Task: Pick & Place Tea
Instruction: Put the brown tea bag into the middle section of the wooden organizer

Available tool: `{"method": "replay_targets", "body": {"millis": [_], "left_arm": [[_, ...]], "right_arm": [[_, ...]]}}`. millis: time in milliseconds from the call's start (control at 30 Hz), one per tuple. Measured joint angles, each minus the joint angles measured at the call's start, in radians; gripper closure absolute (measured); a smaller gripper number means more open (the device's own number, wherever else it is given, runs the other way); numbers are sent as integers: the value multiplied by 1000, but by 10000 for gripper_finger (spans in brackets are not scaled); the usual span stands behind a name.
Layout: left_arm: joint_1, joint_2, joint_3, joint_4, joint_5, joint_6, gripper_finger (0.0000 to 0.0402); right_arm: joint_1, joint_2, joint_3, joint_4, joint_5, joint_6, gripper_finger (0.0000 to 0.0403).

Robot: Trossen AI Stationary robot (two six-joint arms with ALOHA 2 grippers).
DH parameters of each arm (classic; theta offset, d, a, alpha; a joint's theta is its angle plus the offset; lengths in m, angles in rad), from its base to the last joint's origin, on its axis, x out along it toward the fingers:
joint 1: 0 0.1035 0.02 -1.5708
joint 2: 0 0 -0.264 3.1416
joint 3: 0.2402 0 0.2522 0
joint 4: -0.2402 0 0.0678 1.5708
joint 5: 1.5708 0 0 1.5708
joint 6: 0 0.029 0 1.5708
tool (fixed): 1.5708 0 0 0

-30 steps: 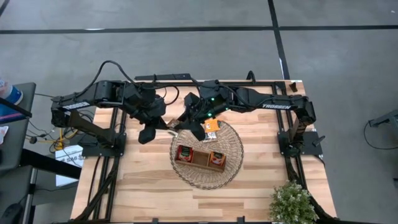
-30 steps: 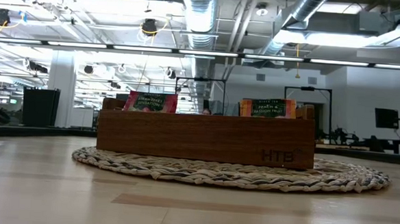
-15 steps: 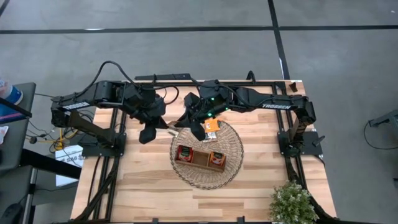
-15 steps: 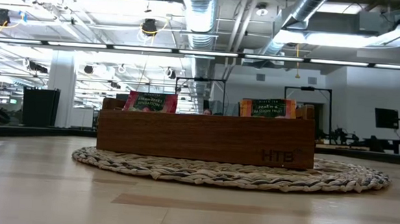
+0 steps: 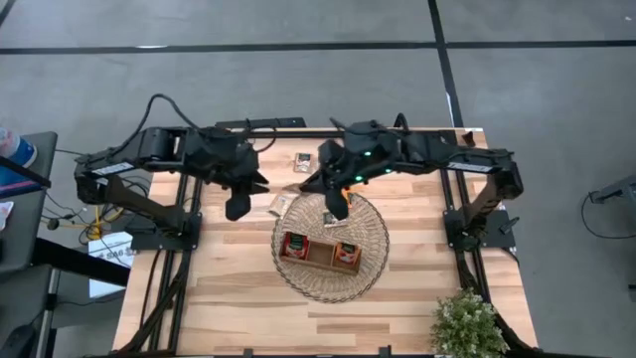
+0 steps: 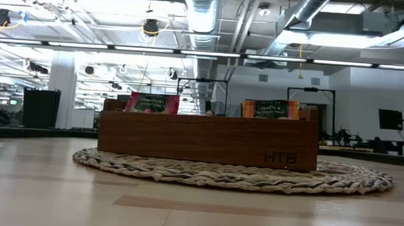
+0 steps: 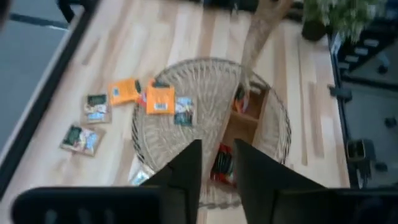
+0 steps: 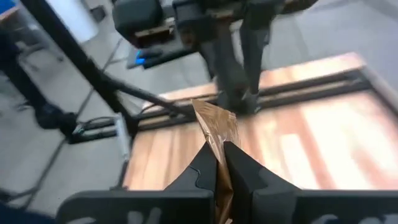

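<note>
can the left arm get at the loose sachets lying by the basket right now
Probably yes: the left gripper hangs empty with fingers parted, high above the sachets, and nothing lies between.

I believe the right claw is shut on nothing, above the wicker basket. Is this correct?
Not quite. The right claw is shut on a tea sachet, as the right wrist view shows. It is above the wicker basket edge in the high view.
</note>
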Motion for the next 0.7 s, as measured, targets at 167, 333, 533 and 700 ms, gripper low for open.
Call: {"method": "replay_targets", "body": {"millis": [167,333,533,700], "left_arm": [[0,-32,0,173,-8,-4,276],[0,-43,0,446,-14,41,259],[0,-16,0,804,47,72,255],[0,31,-1,979,71,62,255]], "right_arm": [[54,-107,0,13,177,-37,400],[150,-192,-19,129,393,-113,400],[261,-242,-96,449,514,-265,400],[292,-245,-138,615,519,-323,400]]}}
